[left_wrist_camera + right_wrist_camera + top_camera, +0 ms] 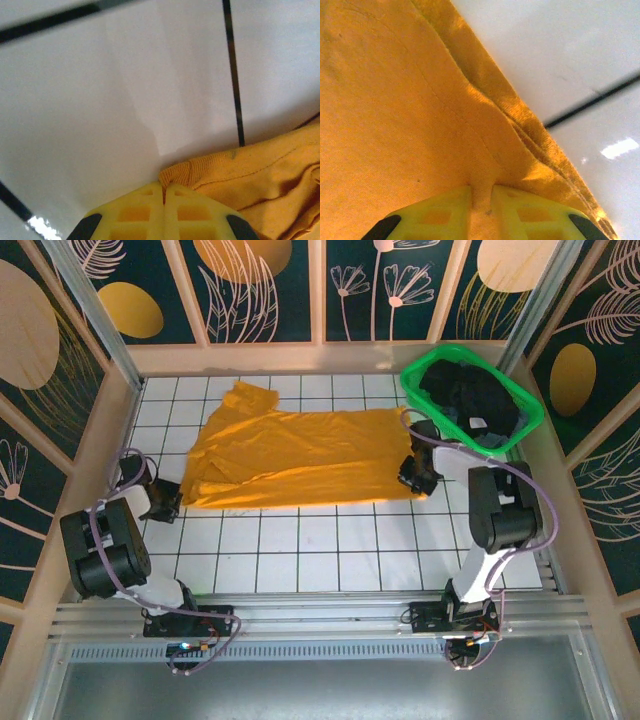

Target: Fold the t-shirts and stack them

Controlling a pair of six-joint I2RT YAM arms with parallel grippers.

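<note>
T-shirt (300, 455) is spread flat on the tabletop (330, 550), long axis left–right across the robot, one sleeve poking out on the far side at the left end.

Left claw (168, 502) is at the near-left corner, jaws closed tight on the ribbed hem corner. Cloth runs off to its right.

Right claw (418, 478) is at the near-right corner, jaws nearly together but opening, letting go of the cloth between them, just inside the hem. Shirt runs off to its left.

So each arm has its own end, both claws on the near edge. Next move is probably letting go with the left claw too.

Green basket (530, 410) of dark clothes sits just beyond the right claw, so mind clearance.
</note>
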